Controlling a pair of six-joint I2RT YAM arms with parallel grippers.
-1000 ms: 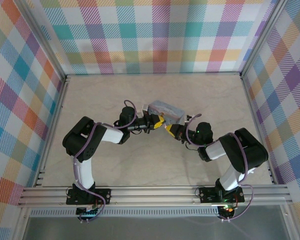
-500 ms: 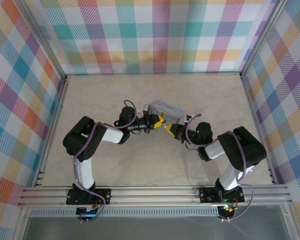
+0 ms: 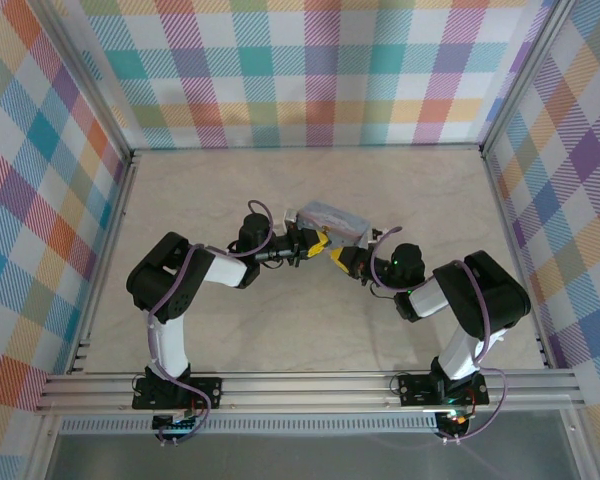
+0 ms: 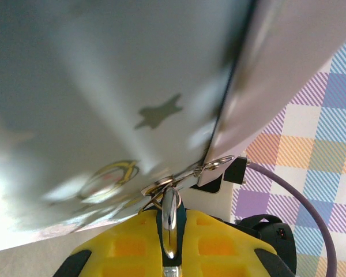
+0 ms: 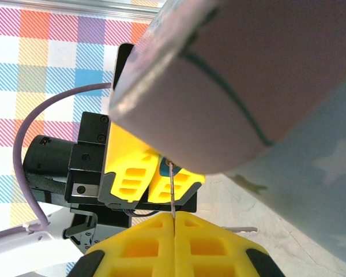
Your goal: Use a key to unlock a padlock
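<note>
From above: left gripper (image 3: 313,243) and right gripper (image 3: 338,259) nose to nose at table (image 3: 230,190) centre, the left at 10 o'clock of the right, almost touching. Pale tin (image 3: 335,220) just beyond them at 12 o'clock. Padlock and key too small to pick out here.

On the left wrist: yellow fingers (image 4: 127,242) clamped on a short shiny metal piece, judged to be the padlock (image 4: 170,231), standing towards 12 o'clock. A thin wire ring (image 4: 159,187) at its tip, at the clasp on the tin's front. Keyhole not visible.

On the right wrist: right gripper (image 5: 174,222) pinched tight on the key (image 5: 171,193), seen edge-on as a thin line pointing to 12 o'clock. At its tip, a speck of blue padlock (image 5: 163,168) squeezed between the left gripper's fingers (image 5: 132,179). Cannot tell whether the blade sits in the keyway or only touches the body.

To do this step well, probably:
- Hold the left grasp rigid, so the padlock cannot swing under the push.
- Line the blade with the keyway before pressing; advance straight along the blade, gently.
- Twist only once seated fully, about the key's own axis.
- Watch for bending of the thin blade and for slipping in the pinch.
- Mind the tin at 12 o'clock; little room there.
</note>
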